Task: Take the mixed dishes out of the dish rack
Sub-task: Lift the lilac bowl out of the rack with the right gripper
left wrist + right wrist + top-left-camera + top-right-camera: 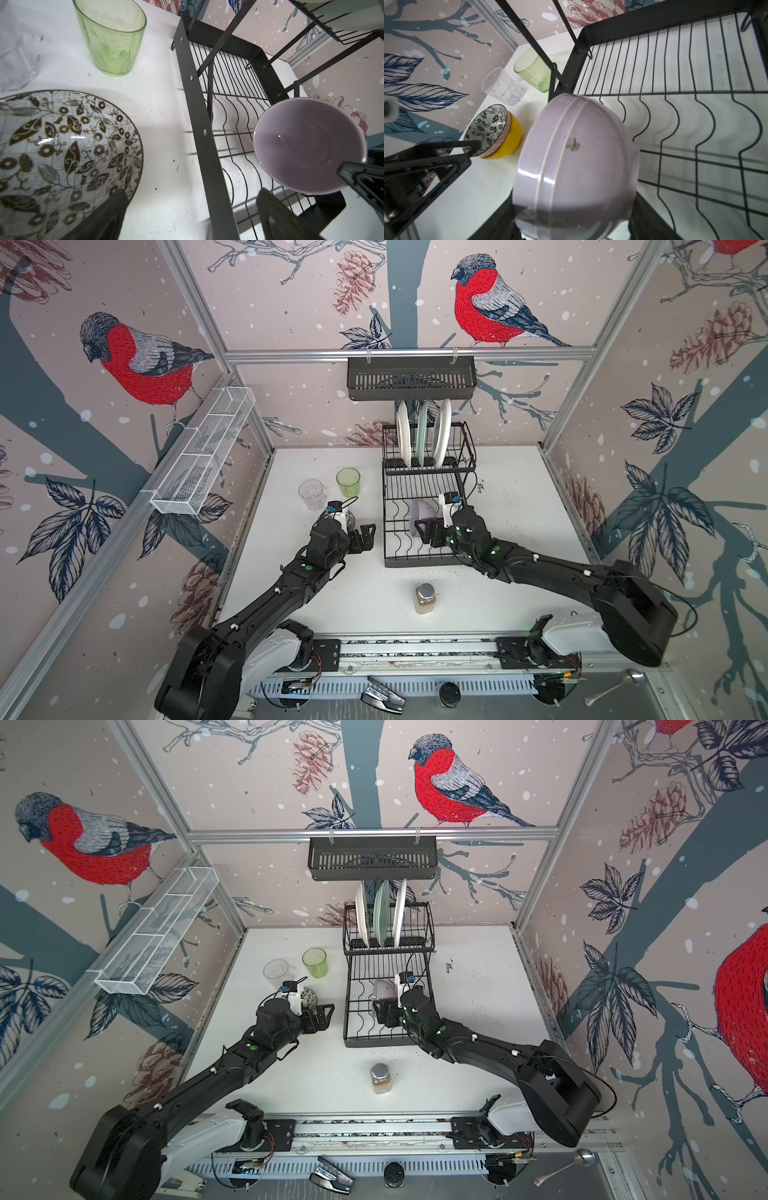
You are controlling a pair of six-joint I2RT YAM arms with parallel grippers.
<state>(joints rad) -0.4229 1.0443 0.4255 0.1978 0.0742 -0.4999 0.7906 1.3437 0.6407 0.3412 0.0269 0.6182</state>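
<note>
Jar: jar of brown powder (424, 598) is stood on the surface (519, 522) before the dish rack (415, 562).
Left gripper (366, 537): fingers are spread wide beside the patterned bowl (488, 124), which is nested in the yellow bowl (511, 143).
Right gripper (430, 531): fingers are parted around the tilted lilac bowl (577, 162), low in the rack; clamping cannot be told.
Tumblers: clear tumbler (311, 493) and green tumbler (348, 482) are stood left of the rack.
Plates: three plates (423, 435) are slotted upright on top.

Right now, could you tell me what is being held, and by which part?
Left gripper: nothing. Right gripper straddles the lilac bowl at its rim; grip cannot be told.
</note>
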